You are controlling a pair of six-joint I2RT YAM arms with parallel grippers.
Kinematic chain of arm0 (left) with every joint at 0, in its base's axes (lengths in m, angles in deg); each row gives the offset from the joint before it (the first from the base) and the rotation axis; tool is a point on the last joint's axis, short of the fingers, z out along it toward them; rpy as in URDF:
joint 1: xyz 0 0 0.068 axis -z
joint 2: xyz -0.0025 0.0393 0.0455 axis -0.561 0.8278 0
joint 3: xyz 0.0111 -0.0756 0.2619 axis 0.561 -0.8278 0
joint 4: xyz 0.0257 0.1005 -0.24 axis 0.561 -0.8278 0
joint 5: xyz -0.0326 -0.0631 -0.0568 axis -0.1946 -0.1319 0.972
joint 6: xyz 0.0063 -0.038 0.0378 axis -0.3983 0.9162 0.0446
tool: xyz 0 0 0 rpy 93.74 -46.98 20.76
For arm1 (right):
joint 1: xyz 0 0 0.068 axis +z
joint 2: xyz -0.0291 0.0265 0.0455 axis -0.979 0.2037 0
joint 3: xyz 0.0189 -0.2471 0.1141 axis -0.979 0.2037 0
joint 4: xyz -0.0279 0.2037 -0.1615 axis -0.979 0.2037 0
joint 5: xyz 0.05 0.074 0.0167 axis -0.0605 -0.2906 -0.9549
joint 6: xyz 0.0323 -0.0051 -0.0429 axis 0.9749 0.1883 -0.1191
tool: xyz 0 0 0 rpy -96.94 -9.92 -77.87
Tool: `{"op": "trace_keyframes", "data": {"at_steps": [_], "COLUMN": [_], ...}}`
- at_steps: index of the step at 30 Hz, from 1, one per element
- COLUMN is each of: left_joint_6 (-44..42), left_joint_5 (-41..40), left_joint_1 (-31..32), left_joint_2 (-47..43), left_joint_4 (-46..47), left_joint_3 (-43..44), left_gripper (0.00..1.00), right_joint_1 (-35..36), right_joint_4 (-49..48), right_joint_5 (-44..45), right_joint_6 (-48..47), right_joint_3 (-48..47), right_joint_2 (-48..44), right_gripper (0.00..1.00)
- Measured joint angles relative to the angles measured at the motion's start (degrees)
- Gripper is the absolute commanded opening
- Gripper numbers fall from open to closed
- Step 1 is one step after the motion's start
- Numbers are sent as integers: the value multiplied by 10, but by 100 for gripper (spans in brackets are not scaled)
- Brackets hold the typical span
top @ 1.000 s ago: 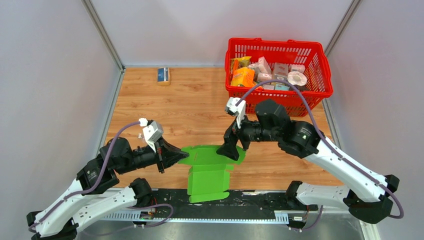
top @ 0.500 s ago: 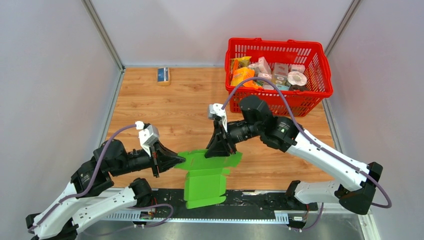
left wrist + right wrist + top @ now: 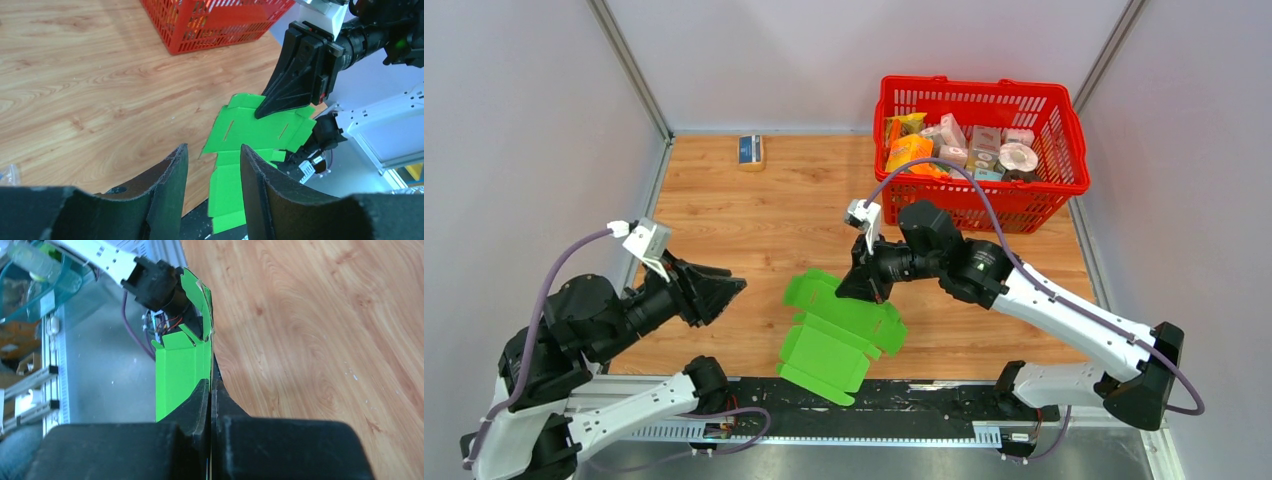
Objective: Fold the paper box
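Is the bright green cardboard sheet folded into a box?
Spread, not boxed: the bright green cardboard sheet has open panels; right gripper pinches its edge.

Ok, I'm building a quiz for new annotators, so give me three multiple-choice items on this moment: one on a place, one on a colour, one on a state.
1. Where on the table does the red basket stand?
A. near-left corner
B. far-right corner
C. centre

2. What colour is the paper box?
A. green
B. blue
C. orange

3. Which arm's pincer is shut on the paper box?
A. the left one
B. the right one
C. neither

Key:
1 B, as the top view shows the basket against the back wall on the right.
2 A, as every view shows it bright green.
3 B, as the right pincer clamps the sheet's edge, while the left pincer stands open and apart from it.
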Motion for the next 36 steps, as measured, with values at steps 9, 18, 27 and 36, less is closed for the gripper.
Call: {"op": "trace_keyframes", "data": {"at_steps": [9,18,27,36], "left_joint_6": [-7,-67,-86,-106], "left_joint_5": [8,61,75,77], "left_joint_1": [0,0,0,0], "left_joint_2": [190,290,288,299], "left_joint_4": [31,53,66,71], "left_joint_3": [91,91,85,78], "left_gripper": [51,50,54,33], "right_joint_1": [0,0,0,0], "right_joint_4": [-18,-30,-39,-52], "right_joint_5": [71,76,73,68], "right_joint_6": [75,101,106,115], "right_joint_3": [0,0,0,0], "right_joint_2": [-10,-14,-21,-21], "right_gripper": [0,0,0,0]}}
